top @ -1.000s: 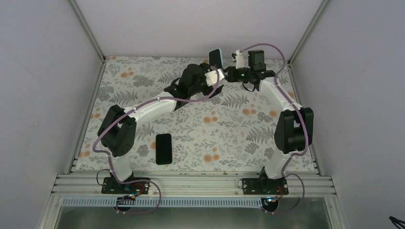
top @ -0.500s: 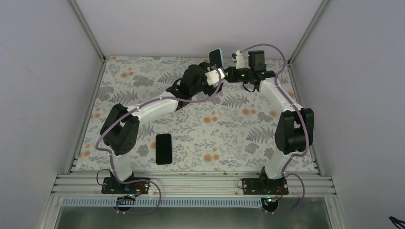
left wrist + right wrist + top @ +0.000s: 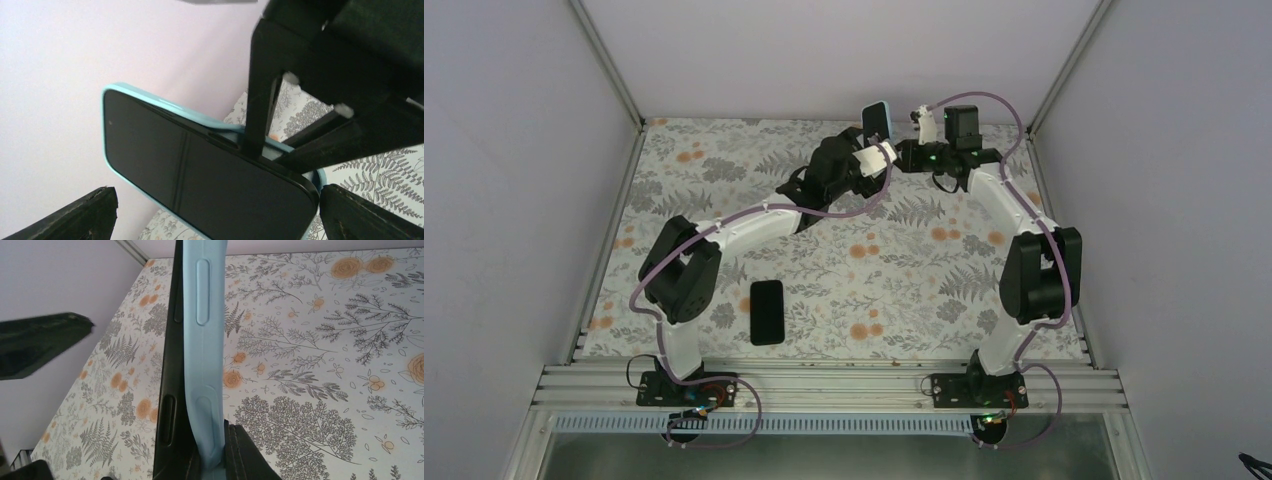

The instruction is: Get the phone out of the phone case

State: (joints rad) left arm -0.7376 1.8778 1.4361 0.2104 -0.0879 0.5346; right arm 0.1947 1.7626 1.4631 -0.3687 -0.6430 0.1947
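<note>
The phone (image 3: 200,170) sits screen-out in the light blue phone case (image 3: 150,100), held up in the air at the back of the table (image 3: 876,120). My right gripper (image 3: 215,460) is shut on the case's side wall. One of its fingers (image 3: 257,110) is wedged between phone and case. In the right wrist view the phone's black edge (image 3: 170,390) has parted from the blue case wall (image 3: 205,340). My left gripper (image 3: 215,220) is open, with its fingertips (image 3: 70,220) on either side of the phone's near end and not touching it.
Another all-black phone (image 3: 767,311) lies flat on the floral table cover (image 3: 904,270) near the left arm's base. The back wall stands close behind the held phone. Enclosure walls and metal posts run along both sides.
My left arm has edged forward and right, bringing its open gripper closer to the held phone. My right gripper and the phone have stayed put.
</note>
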